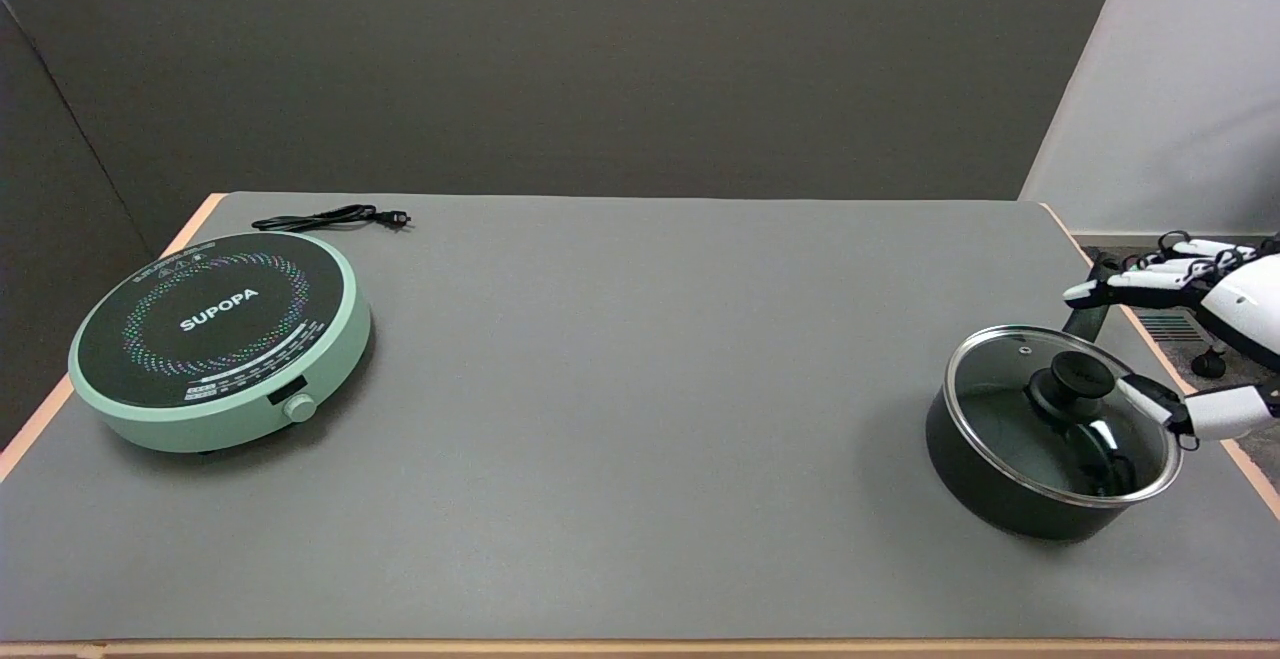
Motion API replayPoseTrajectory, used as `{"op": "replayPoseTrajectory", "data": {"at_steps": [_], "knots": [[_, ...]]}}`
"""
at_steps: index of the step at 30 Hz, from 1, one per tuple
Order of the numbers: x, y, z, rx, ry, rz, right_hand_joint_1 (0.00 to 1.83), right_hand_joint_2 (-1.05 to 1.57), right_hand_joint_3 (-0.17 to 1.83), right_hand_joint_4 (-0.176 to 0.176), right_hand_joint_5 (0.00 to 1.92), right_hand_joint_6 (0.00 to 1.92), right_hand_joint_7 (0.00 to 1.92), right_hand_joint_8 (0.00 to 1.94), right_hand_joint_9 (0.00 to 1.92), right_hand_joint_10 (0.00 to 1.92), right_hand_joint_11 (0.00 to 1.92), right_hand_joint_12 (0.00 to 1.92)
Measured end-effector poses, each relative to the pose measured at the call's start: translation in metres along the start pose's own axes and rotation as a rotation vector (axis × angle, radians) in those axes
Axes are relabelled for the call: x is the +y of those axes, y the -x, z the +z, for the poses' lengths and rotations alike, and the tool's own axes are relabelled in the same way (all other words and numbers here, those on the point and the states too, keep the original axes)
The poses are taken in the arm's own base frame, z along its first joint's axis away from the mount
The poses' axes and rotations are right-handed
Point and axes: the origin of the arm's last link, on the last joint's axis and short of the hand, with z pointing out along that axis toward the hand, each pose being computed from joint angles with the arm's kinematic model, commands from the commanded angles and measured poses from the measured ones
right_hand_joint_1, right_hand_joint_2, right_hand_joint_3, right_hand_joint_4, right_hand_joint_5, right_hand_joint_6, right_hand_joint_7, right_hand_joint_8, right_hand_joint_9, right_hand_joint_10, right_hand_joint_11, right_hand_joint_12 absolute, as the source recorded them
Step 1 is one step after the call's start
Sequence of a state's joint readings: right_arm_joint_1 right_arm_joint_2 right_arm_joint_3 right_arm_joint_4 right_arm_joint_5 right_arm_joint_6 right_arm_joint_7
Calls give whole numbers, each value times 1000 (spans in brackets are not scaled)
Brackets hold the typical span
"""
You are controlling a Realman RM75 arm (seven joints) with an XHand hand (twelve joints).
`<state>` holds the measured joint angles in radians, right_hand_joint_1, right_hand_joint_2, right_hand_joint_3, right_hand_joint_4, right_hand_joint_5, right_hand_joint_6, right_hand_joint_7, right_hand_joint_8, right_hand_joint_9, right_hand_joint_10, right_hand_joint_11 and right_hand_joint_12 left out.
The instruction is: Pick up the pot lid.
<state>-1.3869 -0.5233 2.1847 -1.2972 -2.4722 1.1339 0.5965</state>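
glass lid (1010,394) on black pot (985,484)

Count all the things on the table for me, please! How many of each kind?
Cooker: 1
Power cord: 1
Pot: 1
Pot lid: 1
Total: 4
The right hand has its fingers spread beside the lid knob, holding nothing.
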Motion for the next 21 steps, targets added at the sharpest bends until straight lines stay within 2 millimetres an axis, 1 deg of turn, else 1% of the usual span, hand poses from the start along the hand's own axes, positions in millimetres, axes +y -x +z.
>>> {"op": "replayPoseTrajectory", "data": {"at_steps": [9,21], "knots": [[7,-4,6,-30,-30,49,873,572,973,176,592,338,767,311,752,526,467,721],[8,-4,13,-66,-71,83,886,559,971,176,587,328,776,320,766,559,474,743]]}}
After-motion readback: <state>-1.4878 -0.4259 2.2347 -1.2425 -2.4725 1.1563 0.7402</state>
